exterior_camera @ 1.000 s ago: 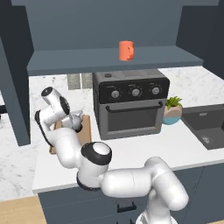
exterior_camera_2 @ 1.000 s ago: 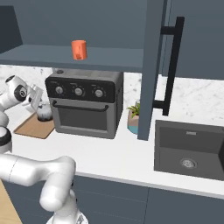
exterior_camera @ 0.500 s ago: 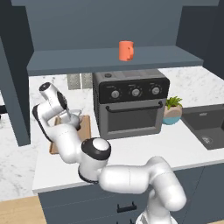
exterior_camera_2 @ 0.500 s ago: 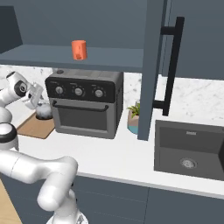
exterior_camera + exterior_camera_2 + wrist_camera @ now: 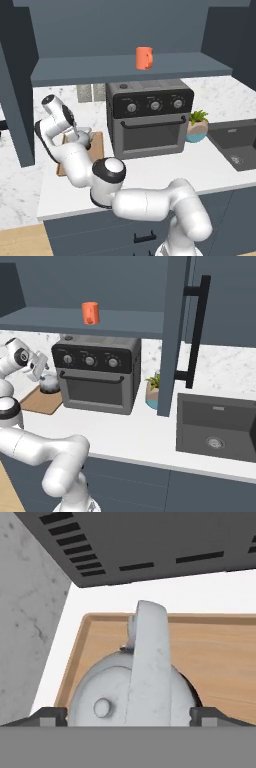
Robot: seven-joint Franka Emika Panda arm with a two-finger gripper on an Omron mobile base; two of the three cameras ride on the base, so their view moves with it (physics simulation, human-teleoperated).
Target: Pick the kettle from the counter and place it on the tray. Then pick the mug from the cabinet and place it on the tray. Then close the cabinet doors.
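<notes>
The silvery kettle (image 5: 125, 687) sits on the wooden tray (image 5: 215, 652), its arched handle upright. My gripper (image 5: 127, 714) hangs just above it, open, with the fingertips (image 5: 50, 714) spread well clear on either side of the handle. In the left base view the gripper (image 5: 75, 131) hovers over the kettle (image 5: 83, 136) on the tray (image 5: 98, 146), left of the oven. The right base view has the kettle (image 5: 49, 384) on the tray (image 5: 42, 402) under the gripper (image 5: 40, 368). The orange mug (image 5: 144, 57) (image 5: 90, 312) stands on the shelf of the open cabinet (image 5: 125, 67).
A black toaster oven (image 5: 150, 117) (image 5: 97, 373) stands on the marble counter (image 5: 160, 167) right of the tray. A potted plant (image 5: 197, 127) and a dark sink (image 5: 220, 426) lie further right. An open cabinet door (image 5: 175, 331) with a black bar handle juts over the counter.
The jaws have gone from shut on the kettle's handle to wide open. The kettle stays on the tray, and the hand has lifted slightly.
</notes>
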